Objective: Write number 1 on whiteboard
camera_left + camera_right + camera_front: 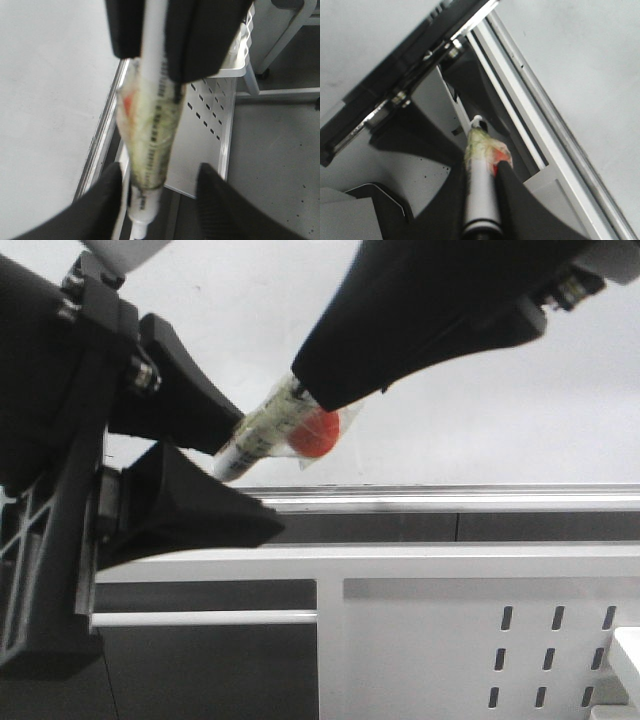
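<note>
R gripper (300,390) clamped on marker (262,432); L gripper (215,472) apart around its end. Risk: marker slips at handover, whiteboard (480,410) unmarked.

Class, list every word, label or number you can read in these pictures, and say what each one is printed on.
No text can be read.
Marker: a line of dark print runs along its barrel, too blurred to read.
Whiteboard: nothing written in view.
Slotted panel: no label.

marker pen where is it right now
In the front view the marker pen sits left of centre, clamped by the right gripper, its lower end between the open fingers of the left gripper, just above the whiteboard's silver ledge.
</note>
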Motion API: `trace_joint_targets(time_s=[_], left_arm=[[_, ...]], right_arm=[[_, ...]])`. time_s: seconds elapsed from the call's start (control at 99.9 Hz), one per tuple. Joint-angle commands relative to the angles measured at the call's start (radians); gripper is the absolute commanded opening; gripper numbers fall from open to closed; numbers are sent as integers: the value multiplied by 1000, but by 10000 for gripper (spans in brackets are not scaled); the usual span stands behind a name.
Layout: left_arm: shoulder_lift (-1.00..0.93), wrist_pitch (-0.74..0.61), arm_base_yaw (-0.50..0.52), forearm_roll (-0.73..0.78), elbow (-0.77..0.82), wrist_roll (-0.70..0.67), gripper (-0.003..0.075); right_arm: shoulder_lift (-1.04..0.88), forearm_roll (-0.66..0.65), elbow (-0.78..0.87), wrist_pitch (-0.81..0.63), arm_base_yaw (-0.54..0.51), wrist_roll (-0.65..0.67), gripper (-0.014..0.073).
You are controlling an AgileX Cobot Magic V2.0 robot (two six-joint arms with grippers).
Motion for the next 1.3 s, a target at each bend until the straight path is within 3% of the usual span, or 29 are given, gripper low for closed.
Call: trace_joint_targets(time_s=[0.0,0.28,0.441,0.511,0.591,0.621,0.891,1.131,1.161,1.171,1.292], left_arm=[[-36,-27,-9,-26,-33,-11,452],[-197,32,-9,-173,-33,-11,451],[-288,144,-9,-220,-33,-11,418],[-322,196,-9,-253,-33,-11,318],[-353,237,-9,-293,-33,-11,38],[-358,238,-9,-302,-33,-11,-17],[-389,39,52,-309,-23,-193,-20],[-432,-292,167,-406,142,-199,-20],[-442,-298,181,-406,158,-199,-20],[-448,-298,188,-409,161,-199,-20],[-509,-230,254,-419,198,-187,-20]], right_arm=[[-25,-4,-36,-86,1,-6,-77],[-95,-4,-20,-73,-61,-6,-77],[-178,-4,47,-113,-88,-4,-77],[-224,8,96,-137,-88,-4,-77],[-286,12,154,-187,-88,-4,-76],[-308,12,170,-212,-88,-4,-76],[-399,14,207,-306,-91,-4,-76],[-397,23,207,-313,-91,-4,-77],[-397,23,207,-313,-91,-4,-77],[-397,23,207,-313,-139,-4,-77],[-395,23,207,-335,-139,-4,-77]])
